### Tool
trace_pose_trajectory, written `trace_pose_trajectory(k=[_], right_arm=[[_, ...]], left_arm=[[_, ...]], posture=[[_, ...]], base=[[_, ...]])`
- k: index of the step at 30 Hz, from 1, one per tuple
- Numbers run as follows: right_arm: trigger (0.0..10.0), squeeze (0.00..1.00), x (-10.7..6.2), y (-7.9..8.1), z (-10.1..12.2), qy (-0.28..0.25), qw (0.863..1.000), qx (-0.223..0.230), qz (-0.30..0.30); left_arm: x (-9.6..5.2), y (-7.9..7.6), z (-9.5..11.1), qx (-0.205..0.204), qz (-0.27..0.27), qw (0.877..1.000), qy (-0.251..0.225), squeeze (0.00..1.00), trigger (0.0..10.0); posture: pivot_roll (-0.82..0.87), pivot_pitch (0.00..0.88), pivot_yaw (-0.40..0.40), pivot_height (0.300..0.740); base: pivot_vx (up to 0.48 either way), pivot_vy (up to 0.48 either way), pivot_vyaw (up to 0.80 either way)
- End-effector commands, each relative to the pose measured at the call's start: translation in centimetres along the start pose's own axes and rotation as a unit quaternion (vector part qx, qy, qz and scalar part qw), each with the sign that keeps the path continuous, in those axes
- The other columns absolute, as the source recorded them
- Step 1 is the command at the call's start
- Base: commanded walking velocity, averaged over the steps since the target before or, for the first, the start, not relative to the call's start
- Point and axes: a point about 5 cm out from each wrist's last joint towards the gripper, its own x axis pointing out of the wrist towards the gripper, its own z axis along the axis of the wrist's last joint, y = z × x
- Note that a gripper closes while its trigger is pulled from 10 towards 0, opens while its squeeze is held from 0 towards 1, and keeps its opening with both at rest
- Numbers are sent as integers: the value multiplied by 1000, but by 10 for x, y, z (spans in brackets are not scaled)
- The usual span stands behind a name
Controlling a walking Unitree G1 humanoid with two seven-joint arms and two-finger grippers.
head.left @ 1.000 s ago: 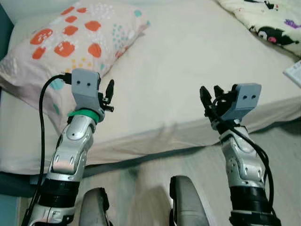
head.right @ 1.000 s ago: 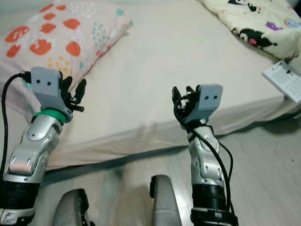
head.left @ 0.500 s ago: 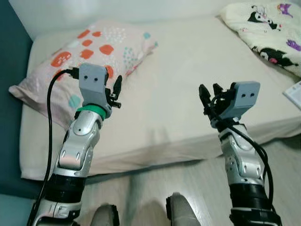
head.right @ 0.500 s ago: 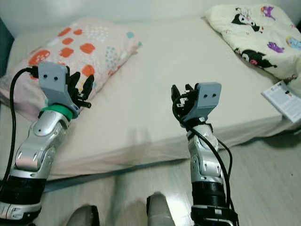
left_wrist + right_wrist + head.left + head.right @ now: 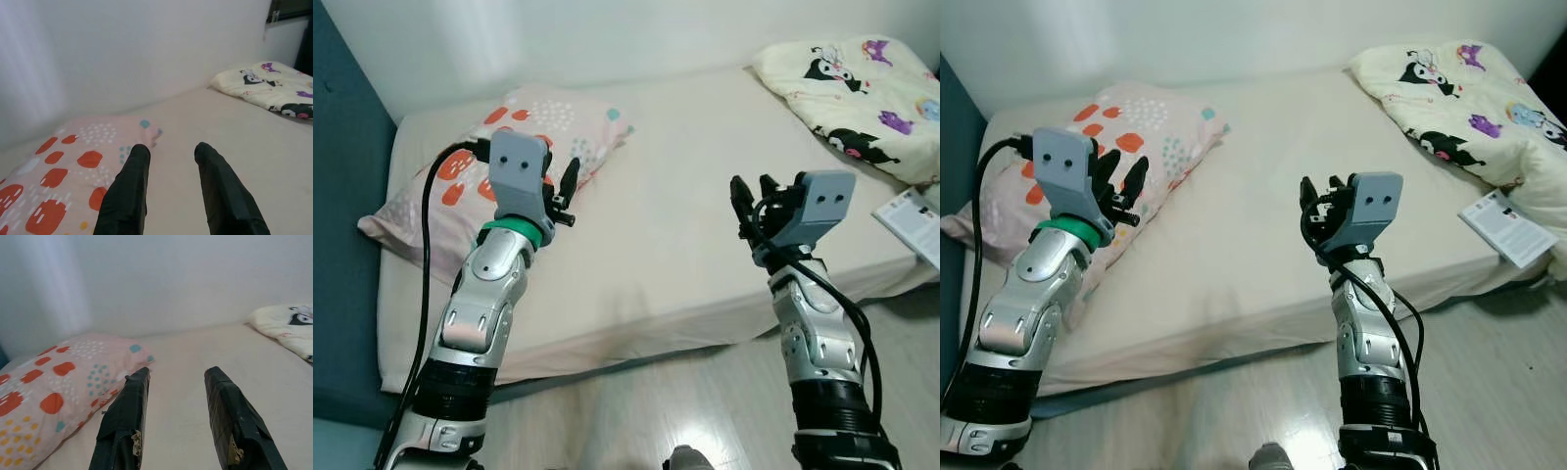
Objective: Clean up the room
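Backing off from the bed (image 5: 705,196), the robot now takes in far more of it, though the view has shifted rather than the things, and both arms stay raised over the near edge. Left gripper (image 5: 564,192) and right gripper (image 5: 750,208) are parted and hold nothing; the pillow (image 5: 1126,137) lies far left, the blanket (image 5: 1449,108) far right, a booklet (image 5: 1506,227) at the right edge. My worry is that booklet: a careless reach could push it onto the floor.
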Motion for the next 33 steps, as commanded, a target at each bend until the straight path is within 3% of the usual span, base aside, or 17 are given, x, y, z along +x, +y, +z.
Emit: trace_pose_trajectory(k=[1, 8, 33], right_arm=[[10000, 0, 0, 0, -5, 7, 1000, 2, -5], [10000, 0, -1, 2, -6, 7, 1000, 6, -2], [10000, 0, 1, 6, -8, 8, 1000, 15, 3]], left_arm=[[0, -2, -4, -4, -5, 1000, 7, 0, 10000], [0, -1, -2, -11, -4, 1000, 3, 0, 10000], [0, 2, -1, -15, 4, 1000, 1, 0, 10000]], posture=[[-100, 16, 30, 727], [-100, 16, 30, 727], [-96, 29, 34, 727]], base=[[0, 0, 0], [0, 112, 0], [0, 391, 0]])
